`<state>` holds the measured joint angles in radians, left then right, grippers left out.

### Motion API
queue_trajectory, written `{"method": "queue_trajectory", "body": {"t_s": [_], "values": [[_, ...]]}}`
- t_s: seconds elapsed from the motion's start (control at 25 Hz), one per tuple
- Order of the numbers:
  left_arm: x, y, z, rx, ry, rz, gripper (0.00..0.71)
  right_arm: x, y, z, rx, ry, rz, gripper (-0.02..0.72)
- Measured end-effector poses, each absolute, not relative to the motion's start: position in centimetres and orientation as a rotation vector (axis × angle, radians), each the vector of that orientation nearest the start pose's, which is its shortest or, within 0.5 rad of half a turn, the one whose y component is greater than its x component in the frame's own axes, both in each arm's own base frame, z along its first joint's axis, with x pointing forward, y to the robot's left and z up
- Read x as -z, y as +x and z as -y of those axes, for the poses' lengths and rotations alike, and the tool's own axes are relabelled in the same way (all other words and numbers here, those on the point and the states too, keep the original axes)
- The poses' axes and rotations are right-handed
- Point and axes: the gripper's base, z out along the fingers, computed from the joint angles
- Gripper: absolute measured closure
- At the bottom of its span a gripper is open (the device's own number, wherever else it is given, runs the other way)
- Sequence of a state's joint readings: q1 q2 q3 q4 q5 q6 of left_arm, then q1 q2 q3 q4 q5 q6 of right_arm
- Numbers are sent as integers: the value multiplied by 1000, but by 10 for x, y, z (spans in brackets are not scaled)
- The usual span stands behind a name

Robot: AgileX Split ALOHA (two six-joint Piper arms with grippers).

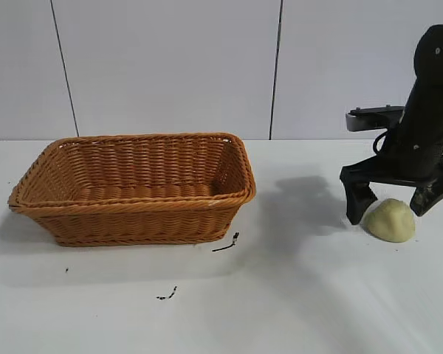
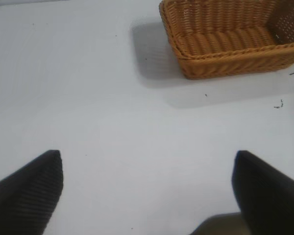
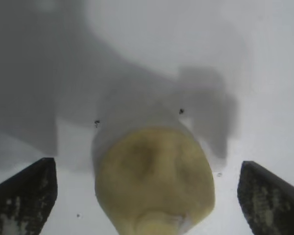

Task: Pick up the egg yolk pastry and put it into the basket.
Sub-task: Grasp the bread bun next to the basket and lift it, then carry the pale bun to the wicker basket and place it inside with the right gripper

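Observation:
The egg yolk pastry (image 1: 390, 220), a pale yellow rounded lump, lies on the white table at the right. My right gripper (image 1: 392, 209) is open and low over it, one finger on each side, not touching. In the right wrist view the pastry (image 3: 154, 181) sits between the two fingertips (image 3: 24, 196) with gaps on both sides. The orange-brown wicker basket (image 1: 133, 210) stands at the left of the table, with nothing in it. The left arm does not show in the exterior view; its gripper (image 2: 147, 191) is open over bare table, and its wrist view shows the basket (image 2: 230, 61) farther off.
Small dark scraps (image 1: 227, 243) lie on the table near the basket's front right corner, and another (image 1: 167, 295) lies nearer the front. A white panelled wall stands behind the table.

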<state>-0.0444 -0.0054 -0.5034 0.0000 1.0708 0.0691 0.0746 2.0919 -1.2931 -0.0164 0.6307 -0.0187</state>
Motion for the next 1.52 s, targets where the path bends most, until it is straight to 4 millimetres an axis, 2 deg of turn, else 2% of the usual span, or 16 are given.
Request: {"method": "queue_trajectory", "body": {"t_s": [0.16, 0.24, 0.28, 0.44, 0.48, 0.56, 0.64, 0.76, 0.88, 1.0, 1.12, 1.36, 1.52], "values": [[-277, -7, 0, -15, 116, -2042, 14, -111, 398, -29, 7, -154, -2912, 10], [-277, -7, 0, -15, 116, -2042, 14, -111, 398, -29, 7, -154, -2915, 58], [-277, -7, 0, -15, 116, -2042, 14, -111, 397, -29, 7, -154, -2918, 115], [-277, -7, 0, -15, 116, -2042, 14, -111, 396, -29, 9, -155, -2940, 431], [-277, -7, 0, -15, 116, -2042, 14, -111, 396, -29, 9, -155, -2941, 490], [-277, -7, 0, -15, 116, -2042, 14, -111, 396, -29, 9, -155, -2940, 541], [-277, -7, 0, -15, 116, -2042, 14, -115, 396, -29, 9, -155, -2937, 559], [-277, -7, 0, -15, 116, -2042, 14, -135, 398, -29, 10, -153, -2935, 568], [-277, -7, 0, -15, 116, -2042, 14, -174, 403, -29, 10, -149, -2896, 568], [-277, -7, 0, -15, 116, -2042, 14, -224, 408, -29, 8, -144, -2815, 568], [-277, -7, 0, -15, 116, -2042, 14, -258, 412, -30, 7, -140, -2777, 568], [-277, -7, 0, -15, 116, -2042, 14, -291, 417, -35, -44, -131, -2740, 568], [-277, -7, 0, -15, 116, -2042, 14, -307, 420, -60, -68, -200, -2679, 568]]}}
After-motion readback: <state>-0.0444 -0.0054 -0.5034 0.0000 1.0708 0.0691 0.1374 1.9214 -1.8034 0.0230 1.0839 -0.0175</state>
